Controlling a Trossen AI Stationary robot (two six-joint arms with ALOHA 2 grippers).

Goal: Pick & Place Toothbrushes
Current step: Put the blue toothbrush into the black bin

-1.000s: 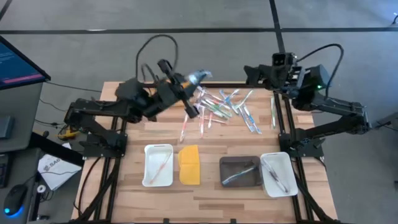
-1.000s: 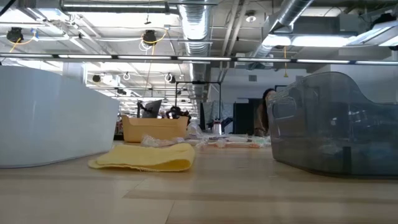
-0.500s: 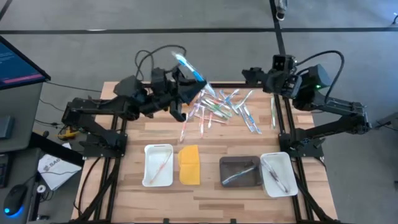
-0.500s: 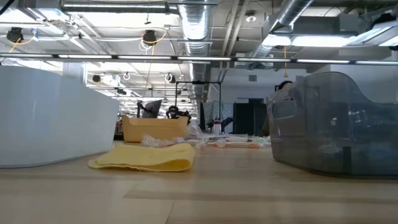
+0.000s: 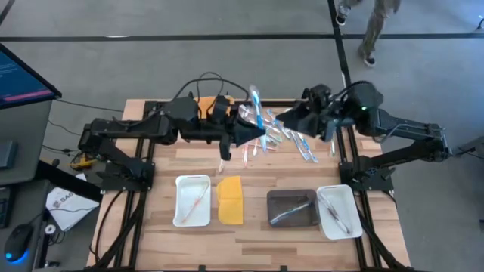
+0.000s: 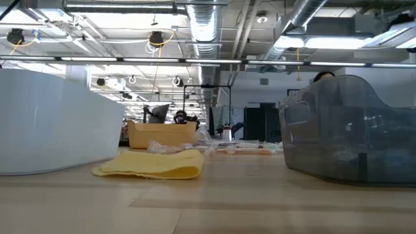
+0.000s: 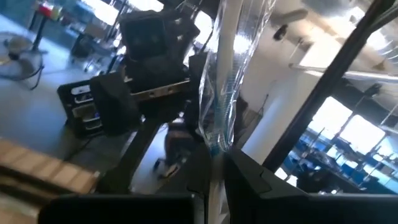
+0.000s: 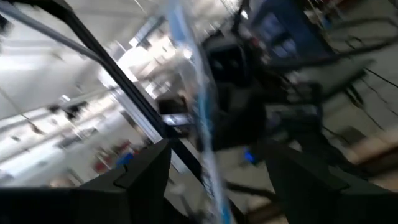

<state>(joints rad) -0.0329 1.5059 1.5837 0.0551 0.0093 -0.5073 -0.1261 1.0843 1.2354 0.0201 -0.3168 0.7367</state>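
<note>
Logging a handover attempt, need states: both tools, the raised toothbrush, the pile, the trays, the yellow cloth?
left tool: shut on wrapped blue toothbrush, raised mid-table
wrapped blue toothbrush: held up, off the table
right tool: open, facing the left tool
toothbrush pile: loose on table
white trays: one toothbrush or more in each
dark tray: one blue toothbrush inside
yellow cloth: folded on table

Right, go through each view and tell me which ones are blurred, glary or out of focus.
High view: sharp and evenly lit, the toothbrush in the left gripper is easy to read. Low view: the near white tray and grey tray are soft; the ceiling lights glare. Left wrist view: bright windows wash out the background. Right wrist view: heavy motion blur, the right gripper and toothbrush smeared.
</note>
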